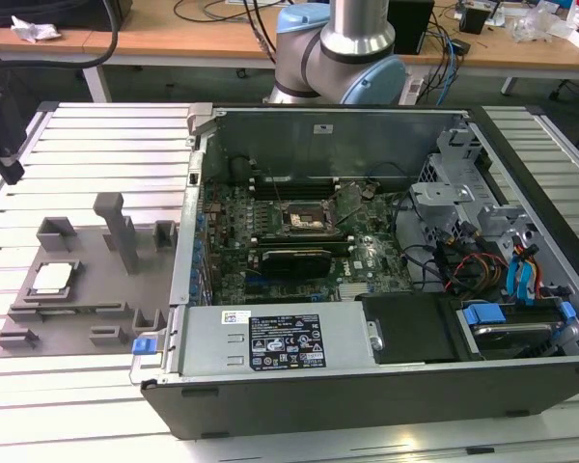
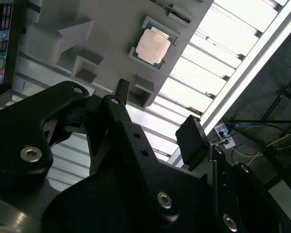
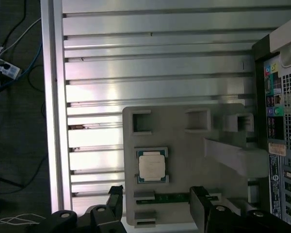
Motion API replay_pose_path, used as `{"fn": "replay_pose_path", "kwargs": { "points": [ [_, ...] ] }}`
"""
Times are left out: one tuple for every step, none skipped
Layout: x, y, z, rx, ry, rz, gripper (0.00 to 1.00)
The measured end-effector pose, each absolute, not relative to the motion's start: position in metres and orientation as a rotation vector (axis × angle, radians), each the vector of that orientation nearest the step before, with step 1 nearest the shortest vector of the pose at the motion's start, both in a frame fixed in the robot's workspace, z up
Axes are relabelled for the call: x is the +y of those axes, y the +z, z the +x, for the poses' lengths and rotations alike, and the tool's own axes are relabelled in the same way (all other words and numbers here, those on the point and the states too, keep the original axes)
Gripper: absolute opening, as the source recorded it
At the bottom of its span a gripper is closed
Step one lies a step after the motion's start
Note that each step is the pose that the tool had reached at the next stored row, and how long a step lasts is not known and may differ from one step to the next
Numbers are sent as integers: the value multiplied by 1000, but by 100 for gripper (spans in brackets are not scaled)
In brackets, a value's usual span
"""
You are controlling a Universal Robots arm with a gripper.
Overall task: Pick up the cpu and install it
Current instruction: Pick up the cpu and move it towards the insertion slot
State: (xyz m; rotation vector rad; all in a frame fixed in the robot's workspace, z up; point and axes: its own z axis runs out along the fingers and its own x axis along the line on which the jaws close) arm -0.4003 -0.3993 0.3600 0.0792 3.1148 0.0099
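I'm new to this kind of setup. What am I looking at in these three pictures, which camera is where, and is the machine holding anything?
This is one robot arm. The exterior view, from a camera off the arm, shows its base behind an open computer case on a slatted metal table. Both wrist views come from cameras riding on the arm, looking past its end effector, whose fingers are spread and hold nothing. Beneath it lies a grey tray with the cpu, a small silver square, resting on it, not yet picked up.
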Motion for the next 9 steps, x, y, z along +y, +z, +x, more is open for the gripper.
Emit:
{"fn": "replay_pose_path", "kwargs": {
  "points": [
    [-399,359,-400,3115,10,79,66],
    [-399,359,-400,3115,10,79,66],
    [-399,358,-400,3115,10,79,66],
    [-399,358,-400,3115,10,79,66],
    [-399,357,-400,3115,10,79,66],
    [-399,357,-400,3115,10,79,66],
    [-399,356,-400,3115,10,79,66],
    [-399,355,-400,3115,10,79,66],
    [-399,354,-400,3115,10,79,66]
  ]
}}
